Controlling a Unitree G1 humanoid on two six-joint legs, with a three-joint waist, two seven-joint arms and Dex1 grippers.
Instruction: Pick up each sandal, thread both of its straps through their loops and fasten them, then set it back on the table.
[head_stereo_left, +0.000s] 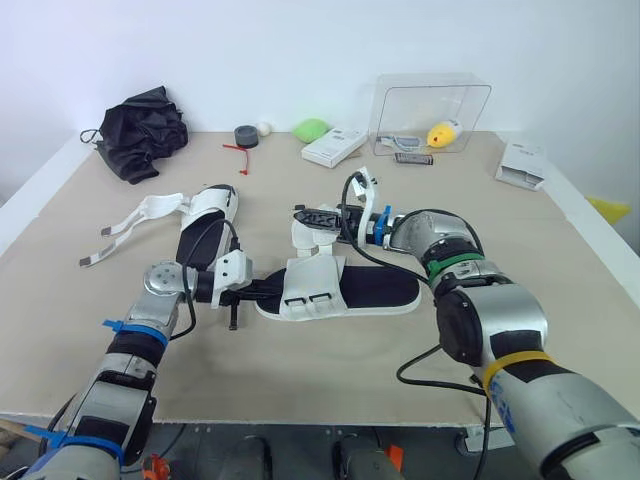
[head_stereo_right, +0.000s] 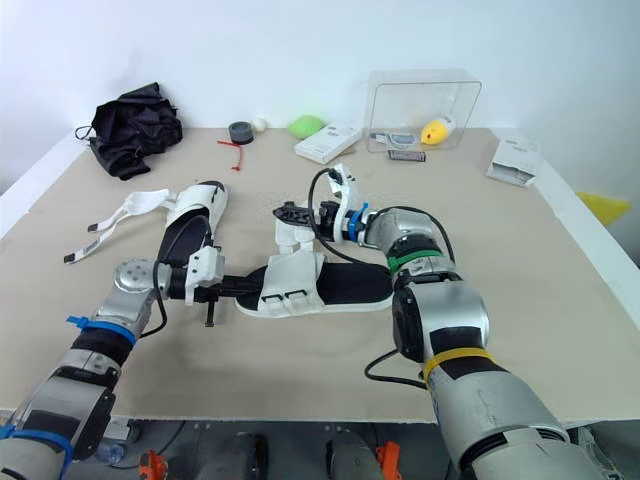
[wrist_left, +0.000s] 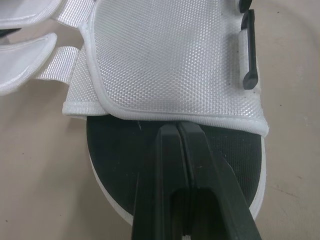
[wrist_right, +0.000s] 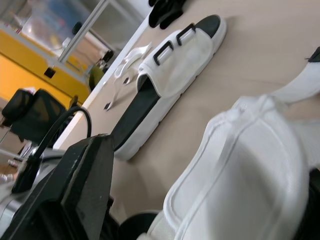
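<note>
Sandal (head_stereo_left: 372, 289) lies flat, left gripper (wrist_left: 178, 126) clenched shut against its toe, right gripper (head_stereo_left: 316, 217) grasping its strap (wrist_right: 240, 165).

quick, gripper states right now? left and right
Left gripper: shut, tips over the toe of the near sandal.
Right gripper: shut on that sandal's white strap.

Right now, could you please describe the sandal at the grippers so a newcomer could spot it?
On the beige table, look at the middle, by the left gripper. The sandal there lies crosswise, black footbed up. Its broad white front strap lies across the footbed, whereas the straps of the other sandal splay out over the table.
</note>
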